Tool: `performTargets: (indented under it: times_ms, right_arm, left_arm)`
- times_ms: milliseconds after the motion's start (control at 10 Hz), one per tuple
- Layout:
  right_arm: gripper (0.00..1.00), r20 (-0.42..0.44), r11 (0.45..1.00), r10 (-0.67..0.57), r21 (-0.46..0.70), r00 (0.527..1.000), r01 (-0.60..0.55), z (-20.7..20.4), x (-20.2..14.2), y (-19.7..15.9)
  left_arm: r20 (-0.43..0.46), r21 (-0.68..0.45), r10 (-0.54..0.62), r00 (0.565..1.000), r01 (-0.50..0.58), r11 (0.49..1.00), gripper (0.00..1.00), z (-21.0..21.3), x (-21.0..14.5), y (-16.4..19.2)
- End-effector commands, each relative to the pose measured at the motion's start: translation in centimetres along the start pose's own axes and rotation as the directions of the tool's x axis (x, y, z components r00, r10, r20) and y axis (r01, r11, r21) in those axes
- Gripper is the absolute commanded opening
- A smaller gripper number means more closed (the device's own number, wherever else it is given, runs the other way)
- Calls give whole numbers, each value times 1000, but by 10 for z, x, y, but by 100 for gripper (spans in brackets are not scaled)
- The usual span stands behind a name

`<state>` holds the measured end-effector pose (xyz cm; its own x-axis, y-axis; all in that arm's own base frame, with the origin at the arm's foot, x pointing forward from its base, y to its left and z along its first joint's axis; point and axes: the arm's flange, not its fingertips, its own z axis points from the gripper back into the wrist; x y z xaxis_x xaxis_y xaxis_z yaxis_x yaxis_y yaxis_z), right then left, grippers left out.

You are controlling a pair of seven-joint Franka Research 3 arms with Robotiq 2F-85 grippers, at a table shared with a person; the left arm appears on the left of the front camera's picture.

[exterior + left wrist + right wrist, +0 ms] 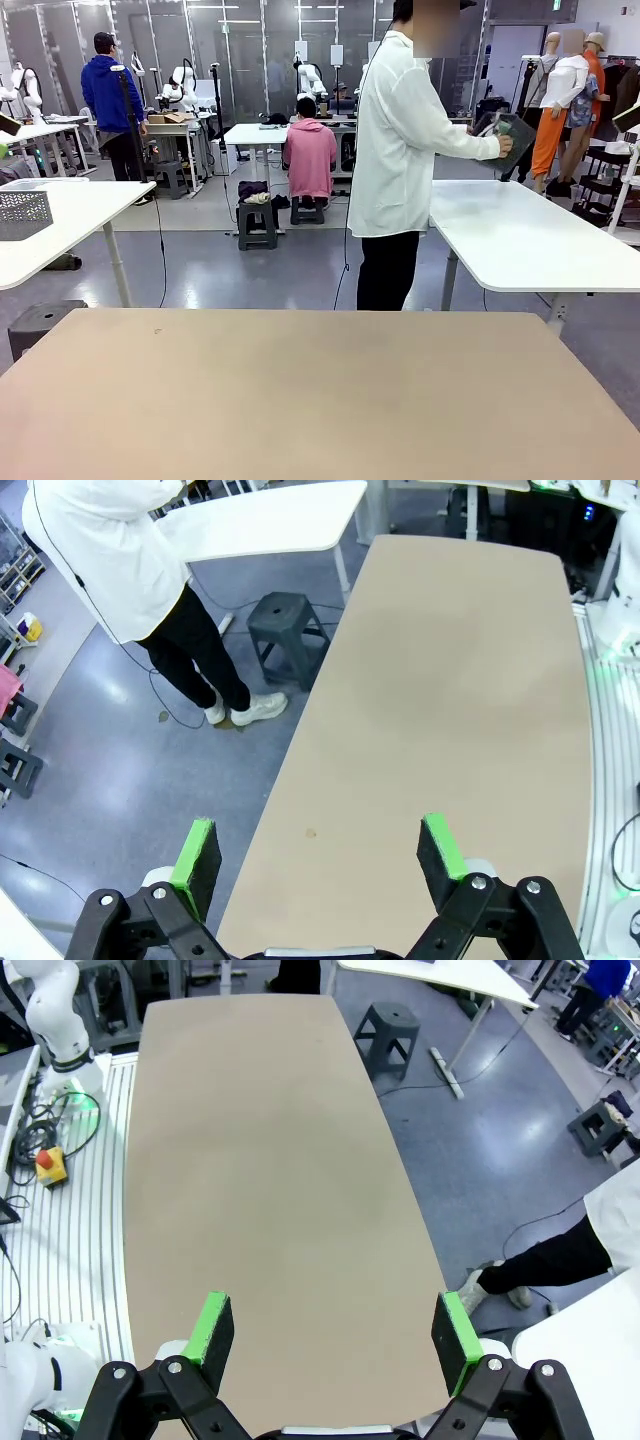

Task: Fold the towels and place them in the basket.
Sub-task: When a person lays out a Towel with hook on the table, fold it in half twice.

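Left gripper (pixel 318 830): jaws spread wide, nothing between the green pads, hanging over the long edge of the beige table (pixel 450 680). Right gripper (pixel 332 1305): also wide apart, gripping nothing, above the same table.

Front view: person (pixel 395 130) in a white shirt stands past the table's far edge, turned toward a white table (pixel 530 240) at picture right. One hand (pixel 503 146) holds the dark basket (pixel 520 138), tilted, above that table. The basket is partly hidden by hand and sleeve. Its contents are too small to tell, so I cannot tell where the towels are.

Paler perforated basket (pixel 22 214) at picture left, cut off by the frame edge. In the right wrist view the person is cut off too, leg and shoe showing.
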<state>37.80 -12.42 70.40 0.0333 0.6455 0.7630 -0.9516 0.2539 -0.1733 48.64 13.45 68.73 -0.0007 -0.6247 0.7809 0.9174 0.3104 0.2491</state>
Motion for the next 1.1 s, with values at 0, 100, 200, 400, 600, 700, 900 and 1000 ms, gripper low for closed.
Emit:
performTargets:
  times_ms: [0, 100, 200, 400, 600, 700, 900, 1000]
  right_arm:
    - [100, 24, 999, 22, 24, 999, -23, 1, -2, -4]
    - [100, 32, 999, 20, 28, 999, -21, -2, -1, -4]
    - [100, 21, 999, 28, 20, 999, -28, -4, 0, -3]
    - [100, 10, 1000, -2, 20, 1000, 2, -4, -1, -2]
    - [100, 10, 1000, -2, 20, 1000, 2, -4, -1, -2]
    - [100, 10, 1000, -2, 20, 1000, 2, -4, -1, -2]
    - [100, 10, 1000, -2, 20, 1000, 2, -4, -1, -2]
    - [100, 10, 1000, -2, 20, 1000, 2, -4, -1, -2]
  left_arm:
    - [11, -13, 9, 1000, -9, 1000, 100, 4, 3, 6]
    - [6, -17, 6, 1000, -6, 1000, 100, 5, 3, 5]
    - [-12, -28, 1, 1000, -1, 1000, 100, 5, 3, 4]
    - [-1, 2, 2, 1000, -2, 1000, 100, 1, -1, 0]
    - [-1, 2, 2, 1000, -2, 1000, 100, 1, -1, 0]
    - [-1, 2, 2, 1000, -2, 1000, 100, 1, -1, 0]
    - [-1, 2, 2, 1000, -2, 1000, 100, 1, -1, 0]
    - [-1, 2, 2, 1000, -2, 1000, 100, 1, -1, 0]
